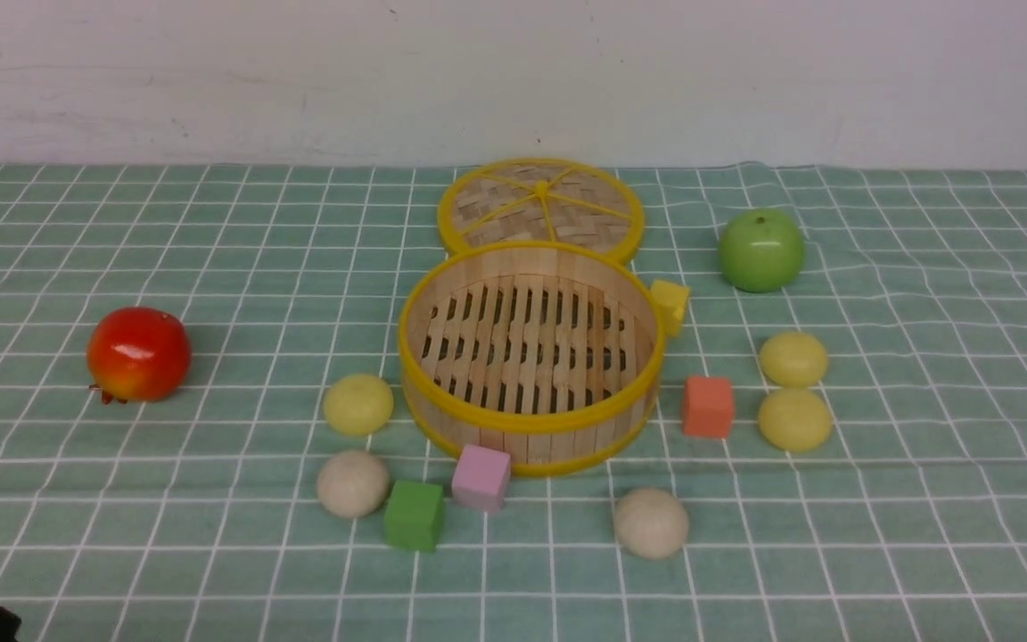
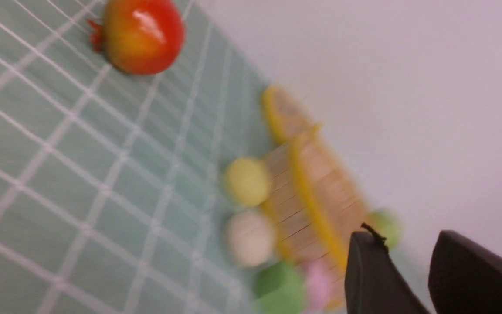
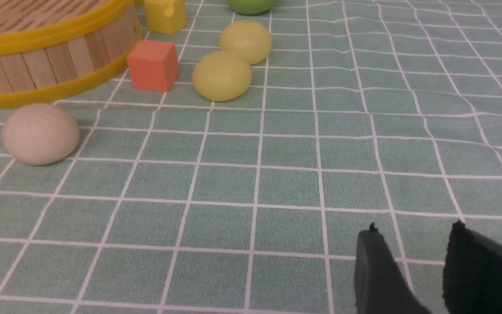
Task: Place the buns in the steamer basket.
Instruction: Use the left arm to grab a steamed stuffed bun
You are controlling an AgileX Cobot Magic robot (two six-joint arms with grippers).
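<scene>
Bamboo steamer basket (image 1: 527, 428) sits at the middle of the bench (image 1: 121, 499) with nothing in it. A yellow bun (image 1: 358, 404) and a beige bun (image 1: 352, 482) lie to its left, a second beige bun (image 1: 651, 522) in front, a farther yellow bun (image 1: 793, 358) and a nearer yellow bun (image 1: 795, 419) to its right. Left claw (image 2: 403, 244) and right claw (image 3: 414, 235) both stand parted, gripping nothing.

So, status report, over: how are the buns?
Left gripper, right gripper open, empty. Five buns all outside steamer basket. Pink cube by its near wall.
</scene>
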